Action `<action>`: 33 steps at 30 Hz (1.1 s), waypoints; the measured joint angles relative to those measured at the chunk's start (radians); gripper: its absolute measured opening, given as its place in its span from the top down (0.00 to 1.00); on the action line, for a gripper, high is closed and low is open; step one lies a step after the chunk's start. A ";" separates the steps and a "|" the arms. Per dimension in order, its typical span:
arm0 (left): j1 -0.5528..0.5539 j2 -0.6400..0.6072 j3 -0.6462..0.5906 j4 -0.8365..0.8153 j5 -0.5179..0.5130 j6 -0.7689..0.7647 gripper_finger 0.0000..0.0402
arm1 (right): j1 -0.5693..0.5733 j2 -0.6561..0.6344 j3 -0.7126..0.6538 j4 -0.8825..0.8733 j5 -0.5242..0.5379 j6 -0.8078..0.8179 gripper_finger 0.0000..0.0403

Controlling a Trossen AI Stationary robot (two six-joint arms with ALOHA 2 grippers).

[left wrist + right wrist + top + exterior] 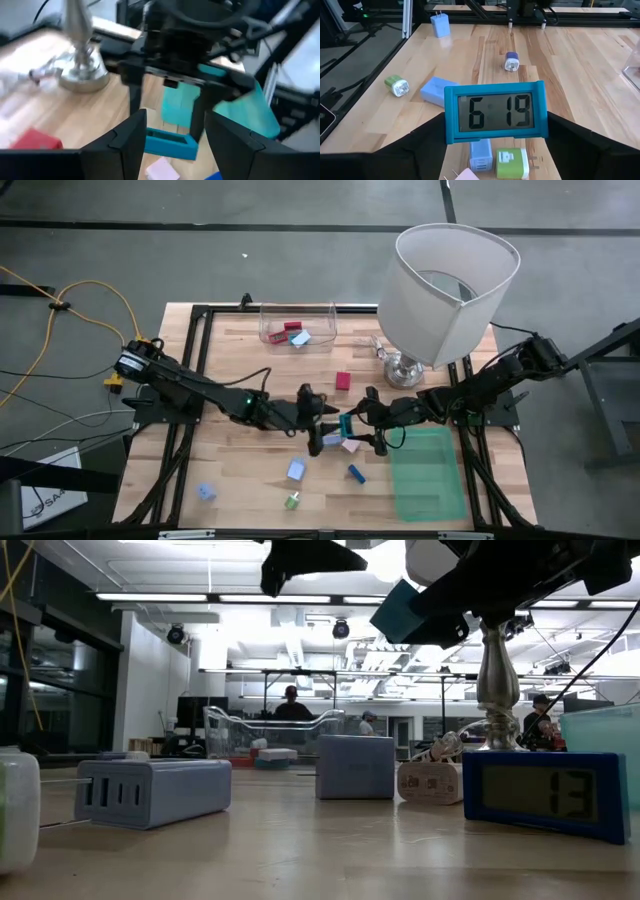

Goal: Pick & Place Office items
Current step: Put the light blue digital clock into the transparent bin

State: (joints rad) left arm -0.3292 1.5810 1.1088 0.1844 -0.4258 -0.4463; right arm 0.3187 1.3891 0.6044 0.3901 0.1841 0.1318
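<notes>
Right gripper [495, 145] pinches teal clock [495, 114] above the desk [580, 65]; left gripper [170, 137], spread, faces it closely. Risk: a clash between arms could knock the clock loose.

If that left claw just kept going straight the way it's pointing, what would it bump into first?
Most likely the teal digital clock right ahead of the left gripper, between its open fingers. The right gripper holds that clock from the opposite side, so it comes next; exact depth is hard to judge.
</notes>
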 joint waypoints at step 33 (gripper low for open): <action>0.182 -0.003 0.000 -0.212 0.346 -0.871 0.52 | -0.008 0.000 0.000 -0.049 0.163 -0.111 0.30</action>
State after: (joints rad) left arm -0.1476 1.5784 1.1091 -0.0274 -0.0802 -1.3169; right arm 0.3110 1.3891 0.6044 0.3414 0.3475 0.0209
